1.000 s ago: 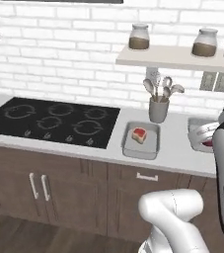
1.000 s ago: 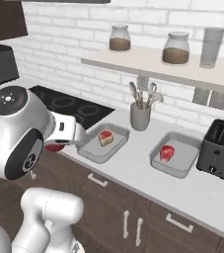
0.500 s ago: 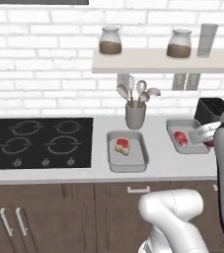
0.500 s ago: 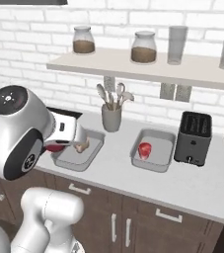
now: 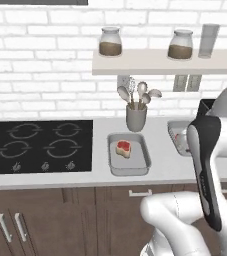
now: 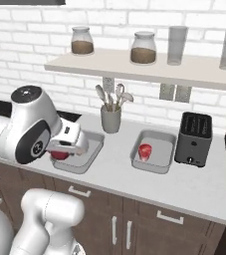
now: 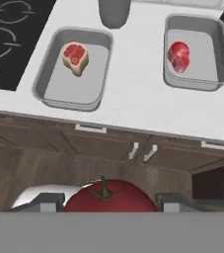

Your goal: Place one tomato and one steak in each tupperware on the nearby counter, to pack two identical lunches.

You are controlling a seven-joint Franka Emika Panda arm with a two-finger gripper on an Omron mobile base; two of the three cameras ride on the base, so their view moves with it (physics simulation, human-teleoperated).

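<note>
Across the middle of your hand view runs the counter (image 7: 138, 106). On it sit two tupperwares: the left tupperware (image 7: 49, 84), upper left, holds a steak (image 7: 75, 57); the right tupperware (image 7: 222, 64), upper right, holds another steak (image 7: 178, 55). At bottom centre, your gripper (image 7: 103, 201) is pinching a tomato (image 7: 111, 196) between its fingers (image 7: 47, 200).

Black cooktop (image 5: 37, 146) at left. Grey utensil holder (image 5: 136, 118) w/ spoons and whisk, by the brick wall (image 5: 40, 65). Wall shelf (image 6: 149, 71): two jars (image 6: 82, 41) of brown stuff, two glasses (image 6: 177, 45). Toaster (image 6: 194, 139) at right. Outlets (image 6: 172, 92) under shelf. Dark cabinets (image 7: 108, 148), bar handles.
</note>
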